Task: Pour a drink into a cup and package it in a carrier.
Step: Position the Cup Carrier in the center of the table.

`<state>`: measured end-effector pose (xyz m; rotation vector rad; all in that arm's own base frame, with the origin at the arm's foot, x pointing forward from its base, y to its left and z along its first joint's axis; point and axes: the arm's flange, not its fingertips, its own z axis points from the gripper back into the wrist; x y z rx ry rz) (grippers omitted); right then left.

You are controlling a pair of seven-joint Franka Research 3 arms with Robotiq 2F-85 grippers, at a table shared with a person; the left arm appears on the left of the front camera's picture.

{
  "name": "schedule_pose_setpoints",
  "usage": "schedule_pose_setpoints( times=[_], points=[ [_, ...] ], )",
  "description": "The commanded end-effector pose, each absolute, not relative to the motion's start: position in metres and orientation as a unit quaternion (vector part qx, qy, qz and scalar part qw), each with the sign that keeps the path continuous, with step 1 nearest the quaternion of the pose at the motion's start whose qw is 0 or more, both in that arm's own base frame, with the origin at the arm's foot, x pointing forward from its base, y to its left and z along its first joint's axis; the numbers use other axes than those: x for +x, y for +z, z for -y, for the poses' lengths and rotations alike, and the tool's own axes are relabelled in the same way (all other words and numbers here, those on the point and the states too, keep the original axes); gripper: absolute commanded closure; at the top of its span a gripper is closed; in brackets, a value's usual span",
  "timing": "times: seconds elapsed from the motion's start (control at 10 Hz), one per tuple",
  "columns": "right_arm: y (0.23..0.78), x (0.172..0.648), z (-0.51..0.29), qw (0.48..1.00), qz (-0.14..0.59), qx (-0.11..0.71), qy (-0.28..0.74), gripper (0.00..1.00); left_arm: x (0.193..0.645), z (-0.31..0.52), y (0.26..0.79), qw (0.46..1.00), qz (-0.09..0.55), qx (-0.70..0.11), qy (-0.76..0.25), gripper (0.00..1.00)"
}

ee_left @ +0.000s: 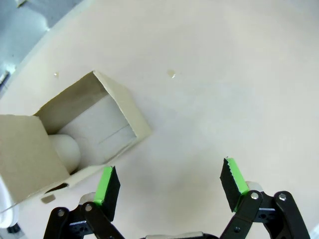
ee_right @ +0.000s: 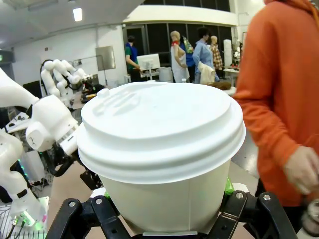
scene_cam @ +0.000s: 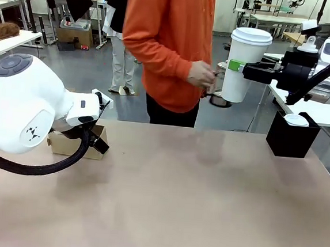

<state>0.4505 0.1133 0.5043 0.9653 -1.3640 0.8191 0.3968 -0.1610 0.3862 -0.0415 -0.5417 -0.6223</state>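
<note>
The left arm (scene_cam: 27, 108) hid the top and inside of the carrier (scene_cam: 73, 145) from the front, but its brown lower front panel showed. In the left wrist view the carrier (ee_left: 75, 134) ran off the picture's left edge, with a pale rounded shape in one pocket that was too unclear to name. The lid (scene_cam: 252, 36) hid whatever the cup (scene_cam: 249, 50) contained.

The cup stood upright in the air, long axis vertical and lid on top, above the far right of the table (scene_cam: 181, 206) and just beside the person's hand (scene_cam: 201, 74), which held something dark and hard to make out.

The right gripper (scene_cam: 238, 66) was clamped on the cup's side, one green pad showing on the near wall. The left gripper (ee_left: 169, 181) hung spread wide over bare table beside the carrier, holding nothing.
</note>
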Motion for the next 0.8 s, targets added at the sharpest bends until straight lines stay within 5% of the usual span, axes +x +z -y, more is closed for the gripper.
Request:
schedule_pose_setpoints(
  times=[0.0,0.4,0.7],
  points=[
    [0.508,0.451,-0.115,0.592,0.591,0.418,0.354,0.19,0.387,0.158,0.444,0.932,0.236,-0.028,-0.273,0.00],
    [0.508,0.451,-0.115,0.592,0.591,0.418,0.354,0.19,0.403,0.148,0.562,0.962,0.214,-0.030,-0.167,0.00],
    [0.508,0.451,-0.115,0.592,0.591,0.418,0.354,0.19,0.462,0.122,0.585,0.976,0.197,-0.027,-0.091,0.00]
  ],
)
